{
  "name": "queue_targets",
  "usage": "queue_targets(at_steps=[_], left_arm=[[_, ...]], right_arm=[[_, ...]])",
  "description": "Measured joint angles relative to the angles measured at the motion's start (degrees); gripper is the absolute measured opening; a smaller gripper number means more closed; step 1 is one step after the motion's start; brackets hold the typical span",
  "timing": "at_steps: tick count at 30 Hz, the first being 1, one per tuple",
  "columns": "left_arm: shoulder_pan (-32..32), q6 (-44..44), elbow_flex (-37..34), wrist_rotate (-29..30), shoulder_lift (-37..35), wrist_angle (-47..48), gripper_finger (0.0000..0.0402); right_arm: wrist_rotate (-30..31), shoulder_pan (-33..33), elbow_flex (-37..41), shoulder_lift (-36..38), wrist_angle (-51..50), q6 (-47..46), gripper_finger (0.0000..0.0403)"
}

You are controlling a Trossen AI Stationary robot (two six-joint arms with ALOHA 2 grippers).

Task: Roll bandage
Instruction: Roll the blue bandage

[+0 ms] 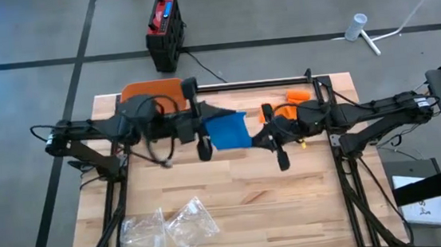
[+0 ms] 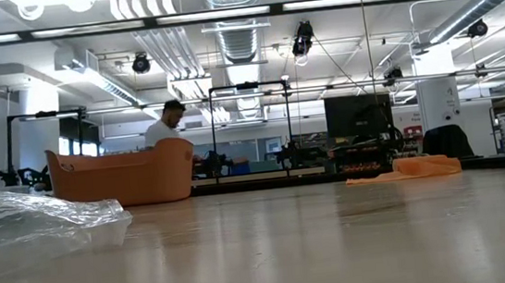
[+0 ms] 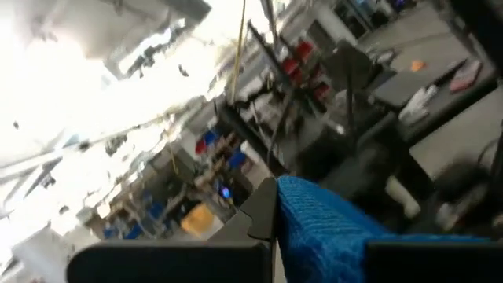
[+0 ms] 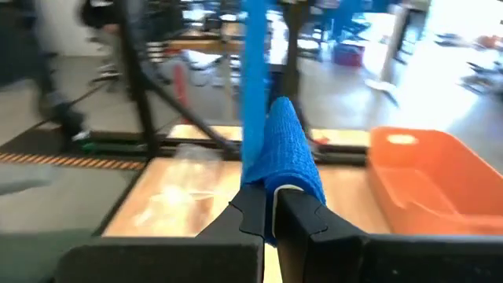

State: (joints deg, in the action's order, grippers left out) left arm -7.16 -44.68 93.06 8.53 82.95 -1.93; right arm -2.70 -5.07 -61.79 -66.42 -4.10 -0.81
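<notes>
The soft, limp blue woven bandage (image 1: 227, 131) hangs between left gripper (image 3: 271, 236) and right gripper (image 4: 271, 216), jaws clamped on opposite edges.

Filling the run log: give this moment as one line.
task: roll bandage | left pincer: shut on blue bandage | right pincer: shut on blue bandage | bandage: held above table between both | orange bin: rear left

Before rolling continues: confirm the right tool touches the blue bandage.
Touching. The right wrist view shows the right tool clamped on the blue bandage.
</notes>
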Motion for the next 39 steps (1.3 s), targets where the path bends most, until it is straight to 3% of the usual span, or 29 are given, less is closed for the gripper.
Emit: queue_targets(at_steps=[4, 8, 14, 19, 26, 32, 39], left_arm=[[-3.64, -1.99, -0.02, 0.08, -0.94, 0.77, 0.0], [-6.89, -4.04, -0.09, 0.7, -1.03, 3.02, 0.0], [-10.94, -7.12, -0.11, 10.61, -1.24, 3.63, 0.0], [-14.67, -7.17, -0.11, 10.73, -1.24, 7.87, 0.0], [-14.85, -9.4, -0.2, 19.15, -1.66, 8.46, 0.0], [-11.6, -9.25, -0.2, 18.38, -3.39, 7.97, 0.0], [-3.48, -4.08, -0.2, 14.18, -4.21, 7.62, 0.0]], right_arm=[[5.35, 2.03, 0.03, -0.14, -0.07, -4.67, 0.0003], [6.99, 3.95, 0.03, -0.12, 0.01, -5.66, 0.0003], [7.86, 4.34, 0.03, -0.12, 0.15, -6.2, 0.0003], [11.23, 6.04, 0.03, 0.43, 0.91, -7.14, 0.0003], [-3.46, 6.64, 0.03, 0.37, 2.88, -3.58, 0.0003], [-9.15, 5.69, 0.03, 0.32, 1.55, 2.07, 0.0003], [-15.78, 4.74, 0.01, -0.39, 1.59, 4.94, 0.0003]])
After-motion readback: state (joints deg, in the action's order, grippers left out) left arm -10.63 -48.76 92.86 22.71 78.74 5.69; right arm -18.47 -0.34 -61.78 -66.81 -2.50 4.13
